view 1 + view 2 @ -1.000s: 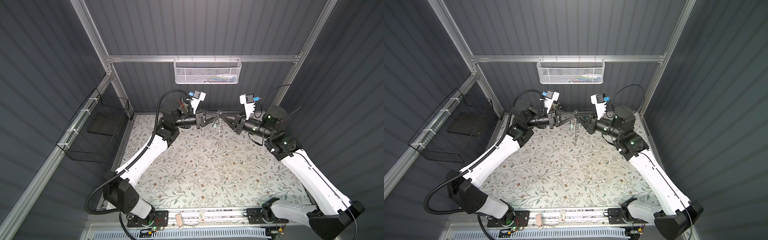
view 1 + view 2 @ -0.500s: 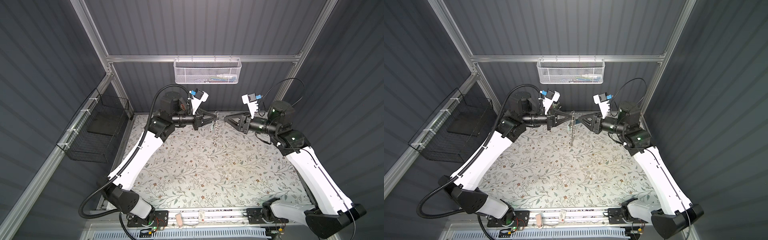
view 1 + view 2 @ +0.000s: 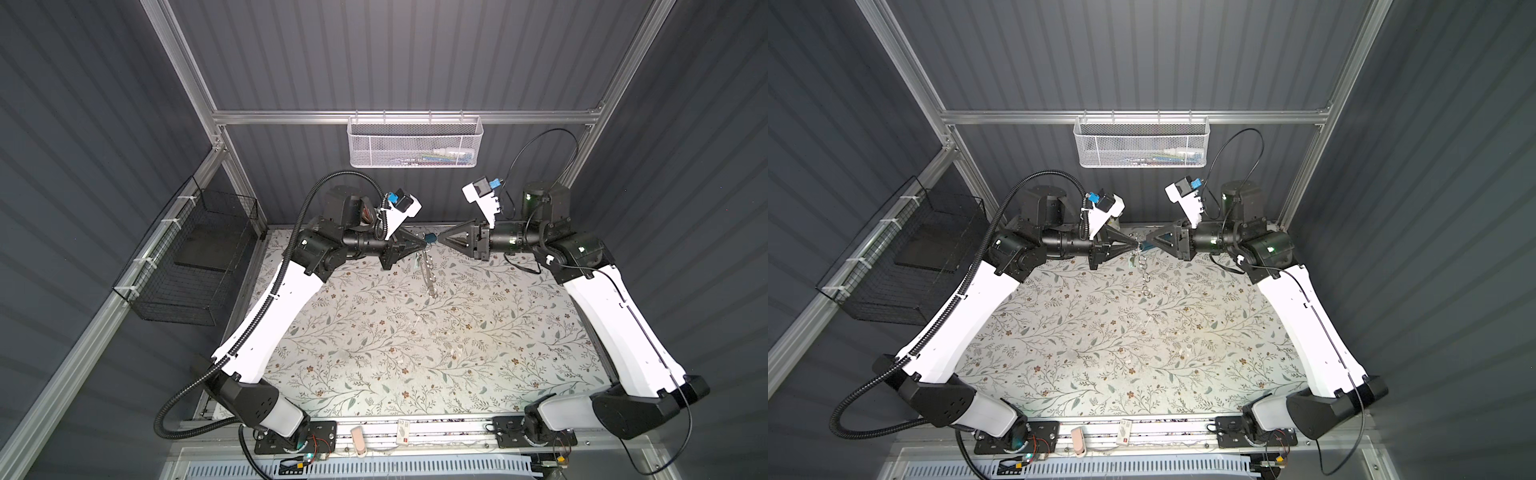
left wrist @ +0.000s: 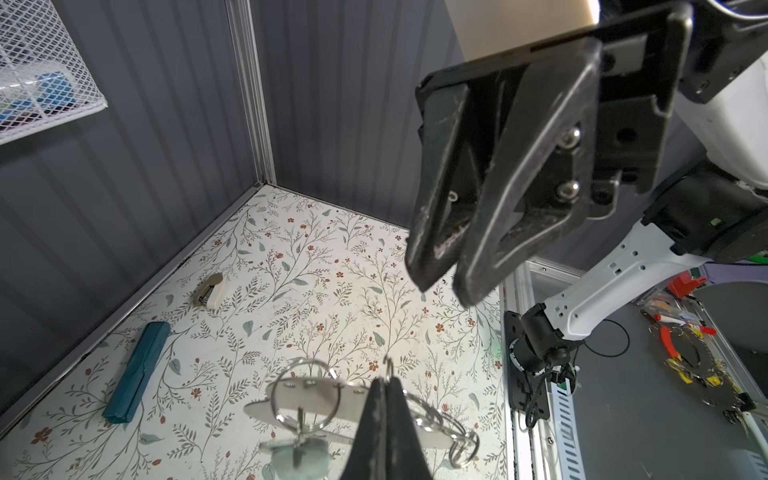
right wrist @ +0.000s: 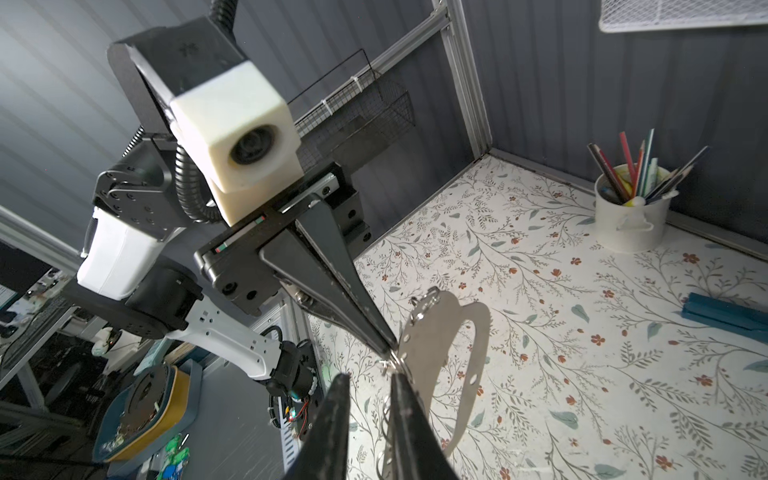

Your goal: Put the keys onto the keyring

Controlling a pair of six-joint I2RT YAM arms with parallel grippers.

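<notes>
**A:** Where's the keyring?

**B:** The left gripper (image 4: 384,382) is clamped shut on the keyring (image 4: 309,397) at its ring edge. The plate is held in the air over the far end of the mat (image 3: 415,353), with the split rings (image 4: 461,440) dangling off it.

**A:** Right side?

**B:** The right gripper (image 5: 370,378) is just beside the plate, jaws a little apart. There's a clear gap with nothing in it.

**A:** Keys?

**B:** One key (image 4: 299,457) with a mint tag hangs from a ring under the left fingers. I can't see any loose keys. The mat shows only the teal case (image 4: 137,374), a stapler (image 4: 210,291) and a pencil cup (image 5: 629,220).

**A:** So which step?

**B:** My read is that it's between keys, with one on and the right side free. It could also be near the end.

**A:** Next move?

**B:** If a key is left, the right has to find it and pinch it by the tag so the bow hole stays clear. Then it feeds the key onto a free ring while the left keeps the plate steady — tight alignment, and the rings swing.
</notes>
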